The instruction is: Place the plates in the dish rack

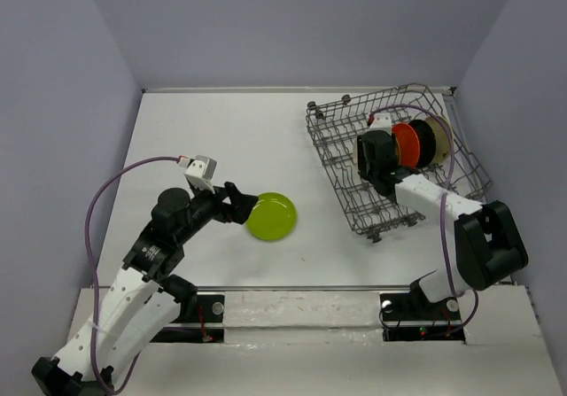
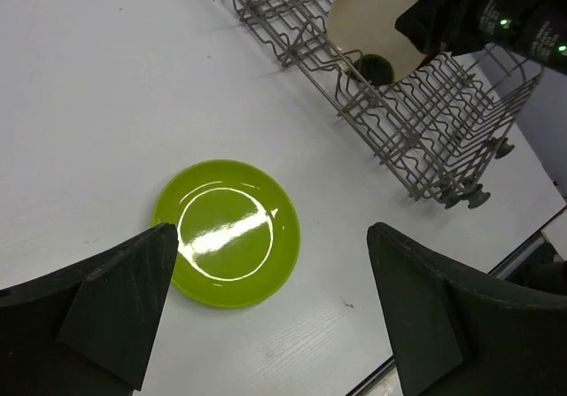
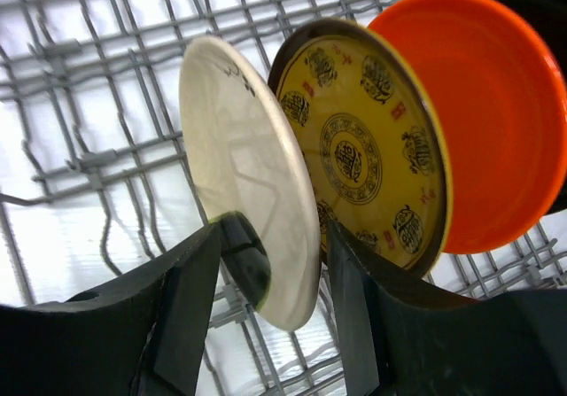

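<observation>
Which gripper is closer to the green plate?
Left. The left gripper hovers open beside the green plate; the right gripper is away at the dish rack, letting go of the cream plate.

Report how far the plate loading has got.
Done: the black plate, orange plate and brown-gold plate stand in the dish rack. Under way: the right gripper is letting go of the cream plate upright beside them. Remaining: the lime green plate lies flat on the table, by the open left gripper.
</observation>
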Available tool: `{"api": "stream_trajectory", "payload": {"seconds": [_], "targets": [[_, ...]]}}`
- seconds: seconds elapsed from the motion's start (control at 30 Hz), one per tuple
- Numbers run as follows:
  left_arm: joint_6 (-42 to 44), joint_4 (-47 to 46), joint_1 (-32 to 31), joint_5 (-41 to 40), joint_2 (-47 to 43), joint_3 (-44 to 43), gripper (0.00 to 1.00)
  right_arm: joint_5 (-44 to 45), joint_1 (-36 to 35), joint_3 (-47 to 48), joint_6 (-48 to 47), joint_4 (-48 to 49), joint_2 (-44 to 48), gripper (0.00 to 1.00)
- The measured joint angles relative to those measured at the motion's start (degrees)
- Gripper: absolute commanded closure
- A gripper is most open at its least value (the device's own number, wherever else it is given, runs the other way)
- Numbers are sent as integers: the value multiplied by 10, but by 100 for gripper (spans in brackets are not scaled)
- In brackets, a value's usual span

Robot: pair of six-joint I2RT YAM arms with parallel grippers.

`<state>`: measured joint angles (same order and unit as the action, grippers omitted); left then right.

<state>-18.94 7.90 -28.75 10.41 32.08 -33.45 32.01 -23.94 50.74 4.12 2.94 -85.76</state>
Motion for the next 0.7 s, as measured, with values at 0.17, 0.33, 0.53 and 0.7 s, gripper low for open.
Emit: {"api": "stream_trajectory", "payload": {"seconds": [0.17, 0.33, 0.53, 0.7], "targets": [[-11, 7, 0, -12, 47, 0, 1, -15, 0, 0, 24, -12, 56, 34], [-51, 6, 0, -19, 92, 5, 1, -35, 0, 0, 46, -28, 110, 33], [-133, -19, 0, -45, 99, 69, 5, -89, 0, -16, 93, -59, 186, 33], [-183, -49, 0, -86, 116, 146, 15, -153, 0, -55, 130, -58, 257, 33]]}}
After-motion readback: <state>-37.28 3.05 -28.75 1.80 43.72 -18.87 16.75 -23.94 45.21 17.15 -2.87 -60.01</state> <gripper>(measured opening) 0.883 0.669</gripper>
